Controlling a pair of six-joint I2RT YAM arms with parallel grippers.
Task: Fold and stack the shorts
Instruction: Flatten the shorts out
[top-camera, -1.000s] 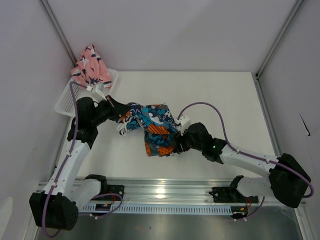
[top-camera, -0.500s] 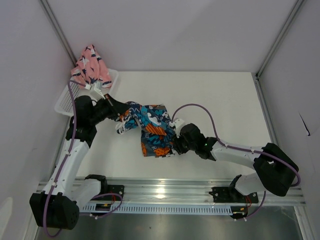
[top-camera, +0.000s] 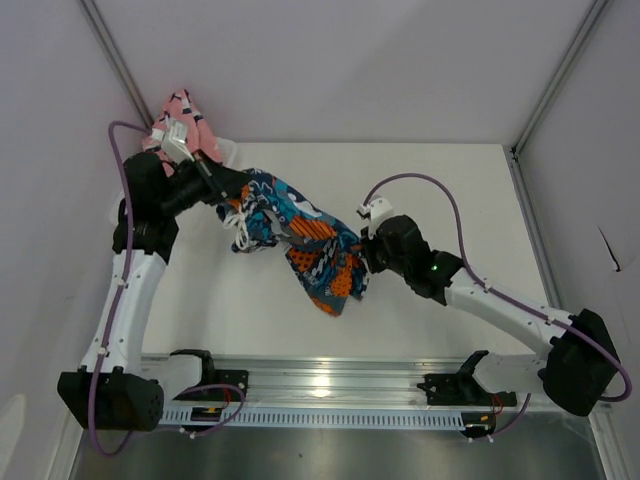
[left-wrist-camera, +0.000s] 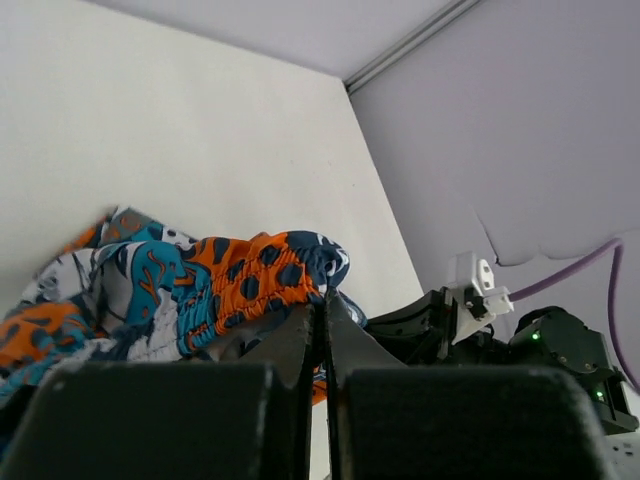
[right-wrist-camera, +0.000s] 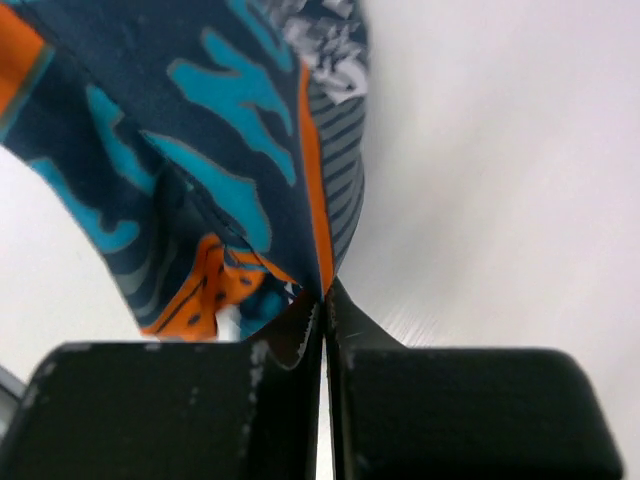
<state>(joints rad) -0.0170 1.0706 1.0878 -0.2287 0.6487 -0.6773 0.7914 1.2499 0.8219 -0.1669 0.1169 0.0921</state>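
The printed shorts (top-camera: 305, 240) hang stretched above the table (top-camera: 470, 210) between the arms. The left gripper (left-wrist-camera: 322, 312) and right gripper (right-wrist-camera: 325, 296) each pinch an edge, how deeply I can't tell. Best to draw them apart evenly, then lower the cloth flat.

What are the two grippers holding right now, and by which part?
Both hold the printed shorts. The left gripper pinches the far-left edge and the right gripper pinches the right edge.

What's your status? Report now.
Left pincer shut on printed shorts. Right pincer shut on them too, cloth spanning between. Pink shorts far left corner.
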